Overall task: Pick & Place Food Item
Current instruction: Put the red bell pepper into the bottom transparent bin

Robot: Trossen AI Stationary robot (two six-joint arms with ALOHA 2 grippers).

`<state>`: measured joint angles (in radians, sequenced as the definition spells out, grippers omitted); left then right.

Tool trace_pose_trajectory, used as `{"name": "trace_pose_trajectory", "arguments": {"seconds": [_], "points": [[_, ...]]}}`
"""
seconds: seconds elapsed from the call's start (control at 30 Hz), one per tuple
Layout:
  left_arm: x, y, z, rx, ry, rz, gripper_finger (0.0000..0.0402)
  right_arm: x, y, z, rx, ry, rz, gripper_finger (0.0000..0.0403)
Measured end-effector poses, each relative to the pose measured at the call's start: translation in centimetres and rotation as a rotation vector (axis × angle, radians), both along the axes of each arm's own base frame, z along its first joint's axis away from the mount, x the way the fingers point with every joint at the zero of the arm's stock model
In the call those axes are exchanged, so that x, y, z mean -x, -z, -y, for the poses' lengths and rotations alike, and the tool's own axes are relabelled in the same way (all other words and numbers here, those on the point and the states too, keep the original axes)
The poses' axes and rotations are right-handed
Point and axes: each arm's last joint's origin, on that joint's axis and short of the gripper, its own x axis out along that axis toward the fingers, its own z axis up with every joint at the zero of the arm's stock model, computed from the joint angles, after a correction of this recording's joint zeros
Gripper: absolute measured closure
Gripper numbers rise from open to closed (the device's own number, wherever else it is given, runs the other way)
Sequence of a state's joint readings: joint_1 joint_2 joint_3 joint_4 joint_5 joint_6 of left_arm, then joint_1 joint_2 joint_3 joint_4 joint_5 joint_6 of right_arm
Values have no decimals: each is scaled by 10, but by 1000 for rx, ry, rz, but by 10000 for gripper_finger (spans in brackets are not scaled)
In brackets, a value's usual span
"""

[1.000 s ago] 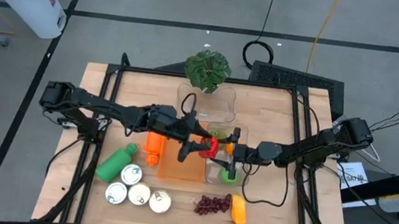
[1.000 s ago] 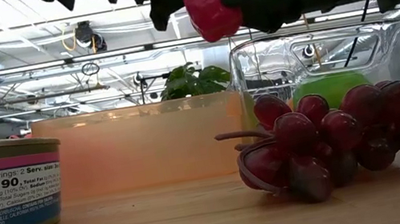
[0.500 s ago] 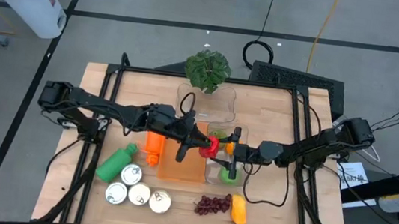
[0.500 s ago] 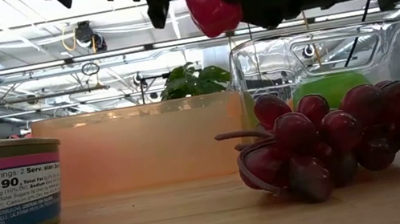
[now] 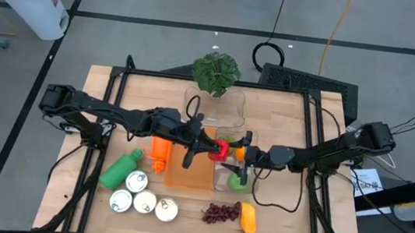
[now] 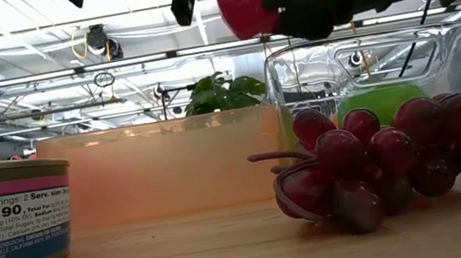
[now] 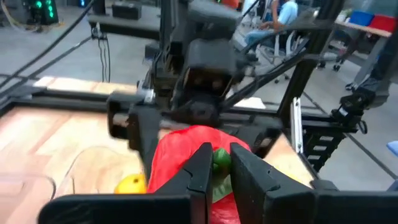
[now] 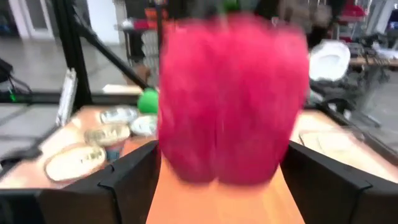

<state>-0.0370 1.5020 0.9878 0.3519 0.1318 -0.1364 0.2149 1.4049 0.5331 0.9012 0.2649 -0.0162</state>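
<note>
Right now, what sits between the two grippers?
The red pepper, held aloft between the left gripper and right gripper; the high view shows it, both wrist views confirm.

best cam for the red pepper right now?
Right wrist view: the red pepper fills the picture between the right gripper fingers, though blurred. Left wrist view shows it with its green stem behind the left gripper. Low view shows it held aloft; high view only a small red patch.

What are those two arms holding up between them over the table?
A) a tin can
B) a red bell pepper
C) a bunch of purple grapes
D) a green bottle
B: the red bell pepper hangs in the air between the left gripper and the right gripper, above the table.
</note>
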Motion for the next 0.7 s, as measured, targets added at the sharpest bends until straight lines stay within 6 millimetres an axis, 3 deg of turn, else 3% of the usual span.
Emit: {"name": "trace_pose_trajectory", "arguments": {"seconds": [0.37,0.7], "points": [[-1,1,0,-15,-15,4,361,43,-38,9,-49,-3,-67,58],[-31,47,1,73,-19,-49,363,69,-63,14,-31,-7,15,65]]}}
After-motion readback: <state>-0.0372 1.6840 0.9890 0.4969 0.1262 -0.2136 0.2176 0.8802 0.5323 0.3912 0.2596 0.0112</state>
